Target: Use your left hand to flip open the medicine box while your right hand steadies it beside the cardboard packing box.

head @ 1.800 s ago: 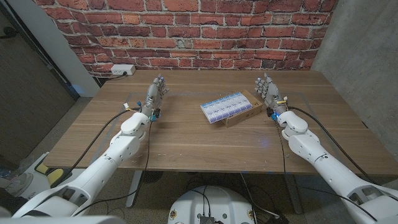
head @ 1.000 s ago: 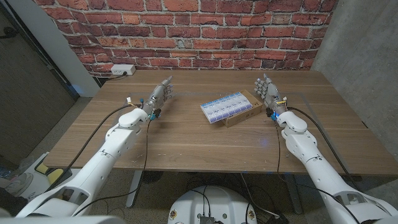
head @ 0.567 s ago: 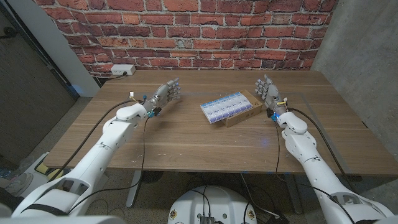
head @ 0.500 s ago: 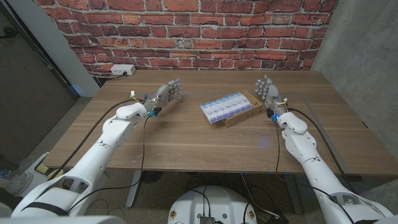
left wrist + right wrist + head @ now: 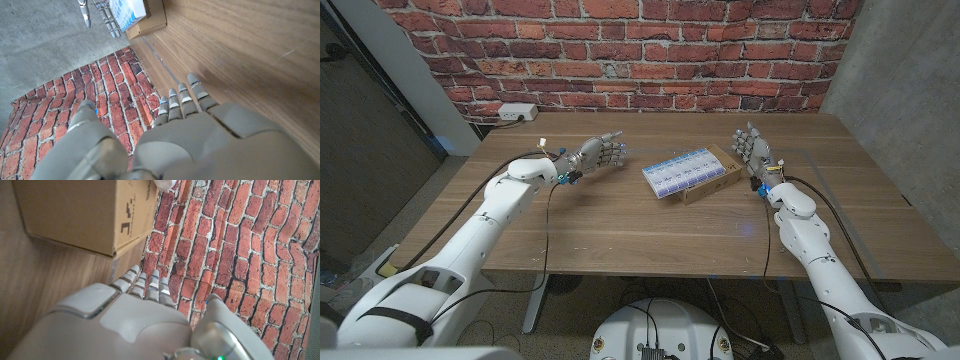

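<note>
Medicine box (image 5: 690, 171) hides most of the cardboard box (image 5: 712, 186); both hands empty, fingers apart.

You get even, soft overhead light across the table (image 5: 620, 225), with a faint sheen near its right front and only pale shadows under the arms. The head view stays sharp but bends outward at the edges. In both wrist views the nearest fingers (image 5: 182, 100) look slightly soft, while the brick wall (image 5: 220, 245) stays crisp.
</note>
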